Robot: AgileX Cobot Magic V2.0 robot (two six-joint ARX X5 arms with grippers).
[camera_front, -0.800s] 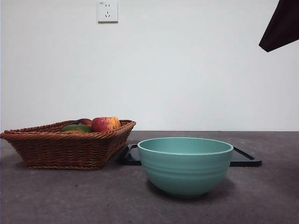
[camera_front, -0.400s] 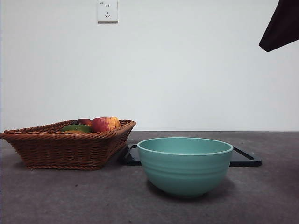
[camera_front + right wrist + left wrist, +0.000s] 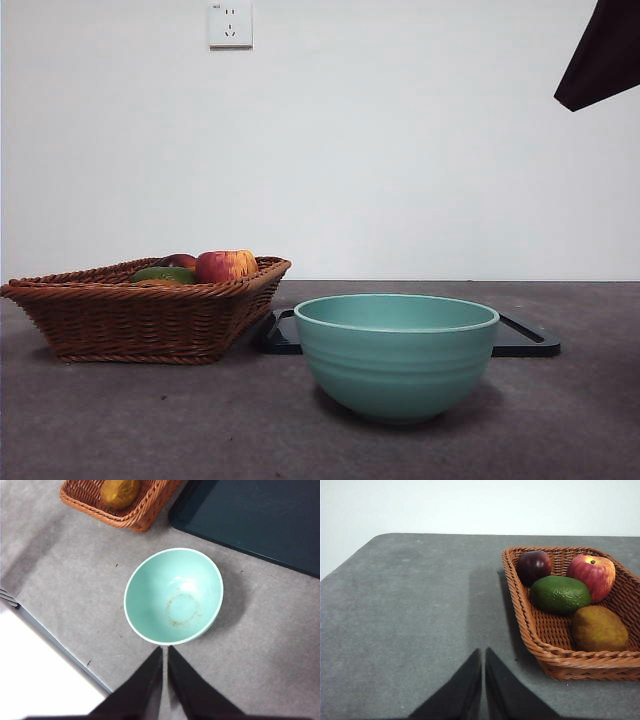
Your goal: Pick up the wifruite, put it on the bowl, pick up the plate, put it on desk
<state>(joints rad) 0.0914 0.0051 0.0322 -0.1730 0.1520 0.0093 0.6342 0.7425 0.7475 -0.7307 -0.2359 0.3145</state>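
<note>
wifruite [image 3: 599, 628] in basket [image 3: 540, 635], bowl [image 3: 396, 352] empty

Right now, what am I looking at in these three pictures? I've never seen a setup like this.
It is a robot with two arms at a desk. One picture looks level across it; the other two come from cameras on the wrists. The left gripper and right gripper are shut and hold nothing. A wicker basket holds a brown wifruite, a green fruit, an apple and a dark fruit. The teal bowl is empty, standing in front of a black tray.
</note>
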